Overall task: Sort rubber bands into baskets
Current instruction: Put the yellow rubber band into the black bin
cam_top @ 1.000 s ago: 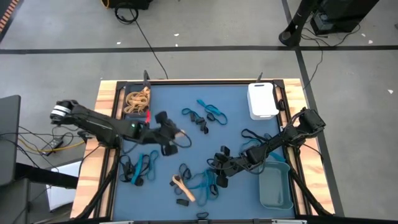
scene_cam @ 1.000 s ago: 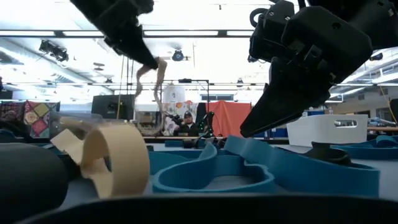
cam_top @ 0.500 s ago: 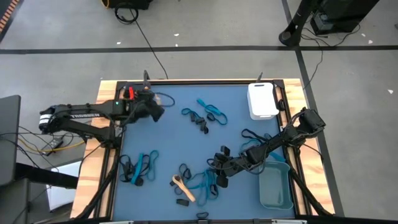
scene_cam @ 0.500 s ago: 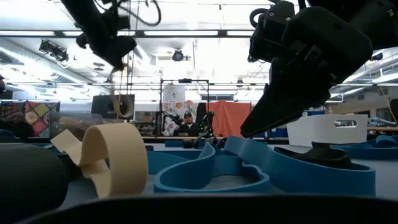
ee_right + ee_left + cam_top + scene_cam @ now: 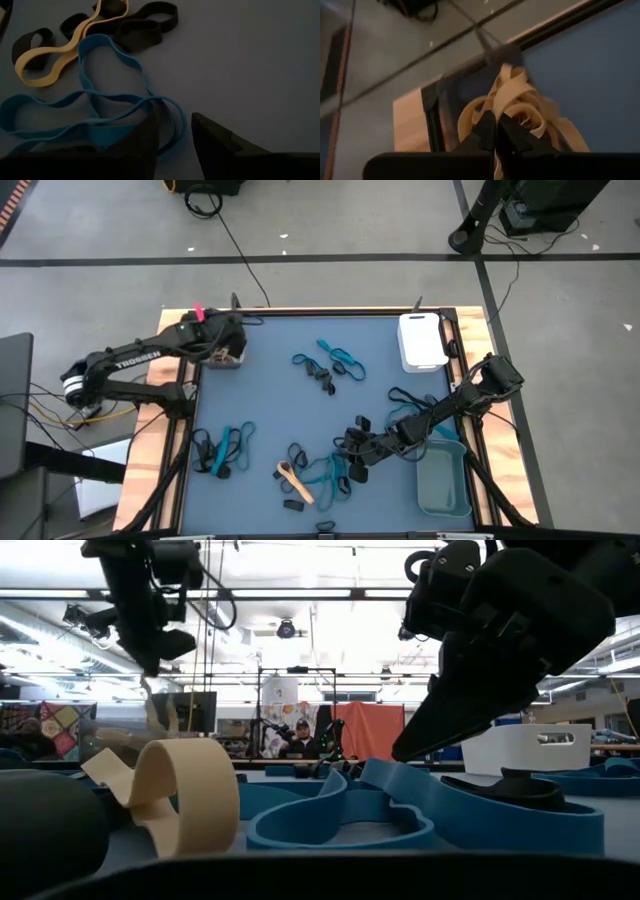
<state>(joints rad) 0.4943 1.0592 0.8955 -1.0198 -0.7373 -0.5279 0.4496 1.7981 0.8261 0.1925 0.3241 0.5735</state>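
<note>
I have the left end effector (image 5: 495,131) clenched over the dark basket (image 5: 216,352) at the bench's (image 5: 380,395) far left corner, above the tan rubber bands (image 5: 520,107) heaped inside. My right end effector (image 5: 172,132) sits low at centre-right, fingers parted above a blue band (image 5: 107,107) on the mat. The white basket (image 5: 421,340) stands far right, the grey-teal one (image 5: 443,480) near right.

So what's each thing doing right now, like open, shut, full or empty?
left gripper: shut on a tan rubber band, above the dark basket.
dark basket: holds a pile of tan bands.
right gripper: open, low over a blue rubber band.
white basket: contents unclear.
grey-teal basket: looks empty.
</note>
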